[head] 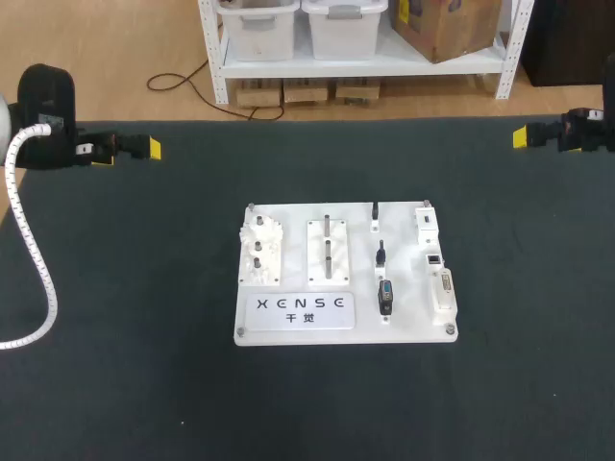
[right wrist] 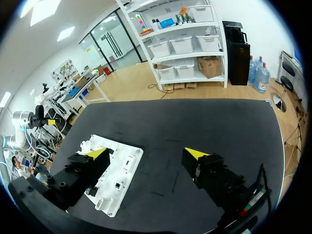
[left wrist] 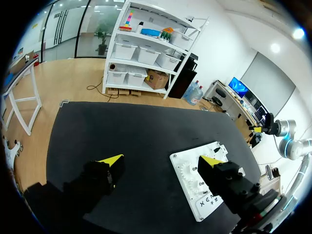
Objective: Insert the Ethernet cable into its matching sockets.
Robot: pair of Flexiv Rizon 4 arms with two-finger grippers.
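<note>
The left arm (head: 46, 106) is held well above the far left edge of the dark surface (head: 144, 317) and the right arm (head: 588, 130) over the far right edge, both pointed inward. The left fingers (left wrist: 111, 160) and right fingers (right wrist: 195, 154) are spread wide, and nothing is held. The white board (head: 404, 332) is set mid-surface, well apart from both arms, with open surface all round. Small dark connectors (head: 385, 296) are seated on it. The Ethernet cable cannot be singled out.
</note>
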